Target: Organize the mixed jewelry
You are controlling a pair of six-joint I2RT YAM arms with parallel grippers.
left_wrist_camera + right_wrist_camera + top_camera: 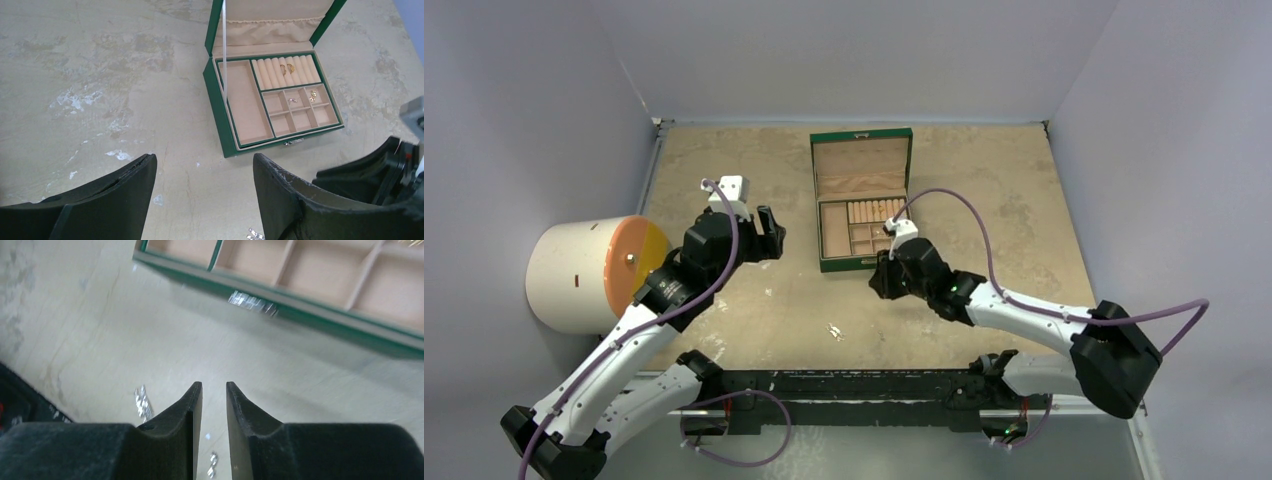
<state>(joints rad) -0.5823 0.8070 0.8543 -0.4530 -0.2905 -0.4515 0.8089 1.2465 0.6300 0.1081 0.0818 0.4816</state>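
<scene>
At the far left a white cylinder [589, 272] with an orange end lay on its side at the edge of the surface [754, 180]. Next to it the left hand [204, 160] hovered above the surface with its fingers spread wide and gripping nothing. A few loose silver pieces [834, 330] lay on the surface near the front, between the two arms.

Toward the back stood the green box [215, 100], lid upright, tan lining showing. Its ring rolls [272, 72] held gold rings [286, 69]. In the small compartments below them sat a silver piece [292, 100] and, one compartment to the right, a gold piece [313, 94].

The right hand [213, 386] hung low just in front of the box's clasp [250, 302], its fingers parted by only a narrow gap, with nothing between them. Silver pieces lay on the surface beside and beneath it.
</scene>
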